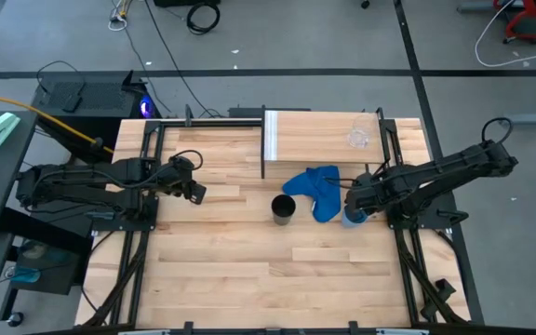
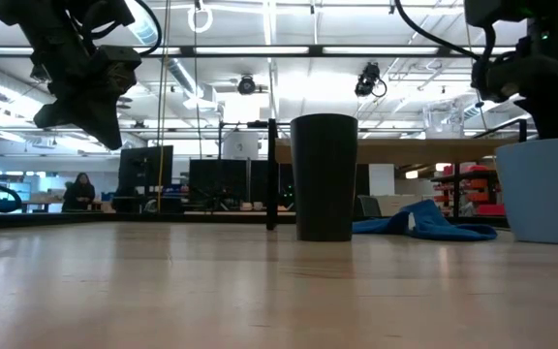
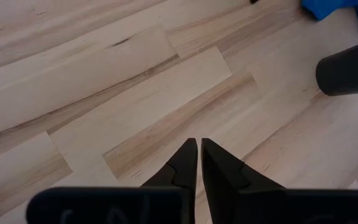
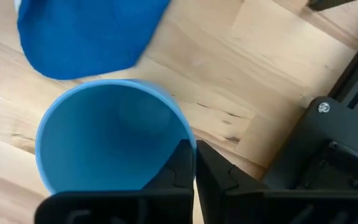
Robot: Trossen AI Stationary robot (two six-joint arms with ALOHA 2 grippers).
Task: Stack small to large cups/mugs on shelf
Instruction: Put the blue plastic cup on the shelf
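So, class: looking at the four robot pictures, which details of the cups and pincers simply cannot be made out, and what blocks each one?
- Blue cup: high view, mostly hidden under the right pincer.
- Blue cup's base: right wrist view, hidden beneath the cup's own rim and walls.
- Clear glass on the shelf: high view, too small and faint to tell its contents.
- Black tumbler: left wrist view, cut off by the edge.
- Left pincer: low view, only a dark silhouette.

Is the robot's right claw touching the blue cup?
Touching. The right wrist view shows the right gripper shut on the blue cup's rim, one finger inside, one outside.
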